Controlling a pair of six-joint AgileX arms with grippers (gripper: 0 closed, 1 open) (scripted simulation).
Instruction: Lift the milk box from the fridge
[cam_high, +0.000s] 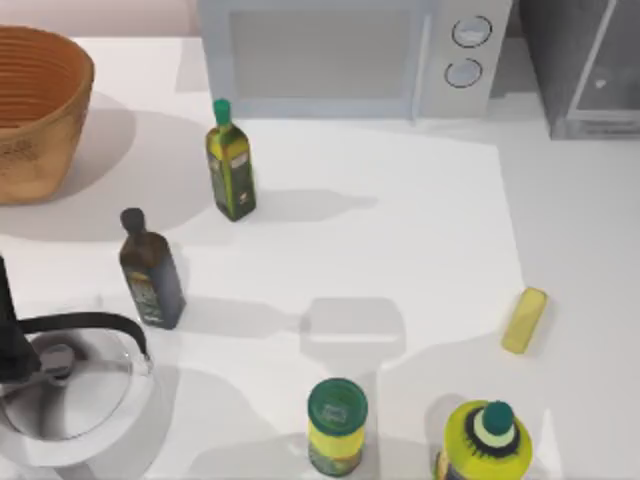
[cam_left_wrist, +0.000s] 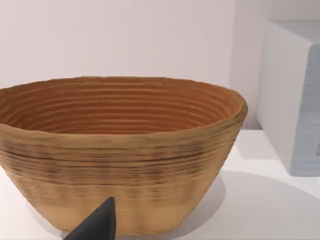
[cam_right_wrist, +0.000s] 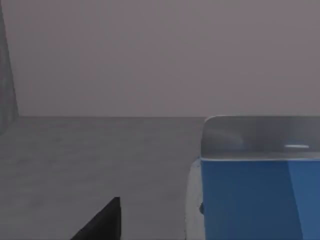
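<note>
The fridge (cam_high: 580, 70) is the grey cabinet with a pale glassy door panel at the table's far right corner. In the right wrist view the shaded tabletop and the room's wall spread out ahead. An appliance like a toaster stands on that tabletop, blue with a pale top, close in front of the camera. A dark tip of my right gripper (cam_right_wrist: 100, 222) shows low in that view, beside the appliance and apart from it. A dark tip of my left gripper (cam_left_wrist: 95, 225) sits close to the woven basket (cam_left_wrist: 120, 150) at the far left.
A white microwave (cam_high: 340, 55) stands at the back. On the table are a green bottle (cam_high: 231, 165), a dark bottle (cam_high: 150, 270), a yellow block (cam_high: 524, 320), a green-lidded can (cam_high: 337, 425), a yellow-green bottle (cam_high: 485, 440) and a glass kettle (cam_high: 70, 385).
</note>
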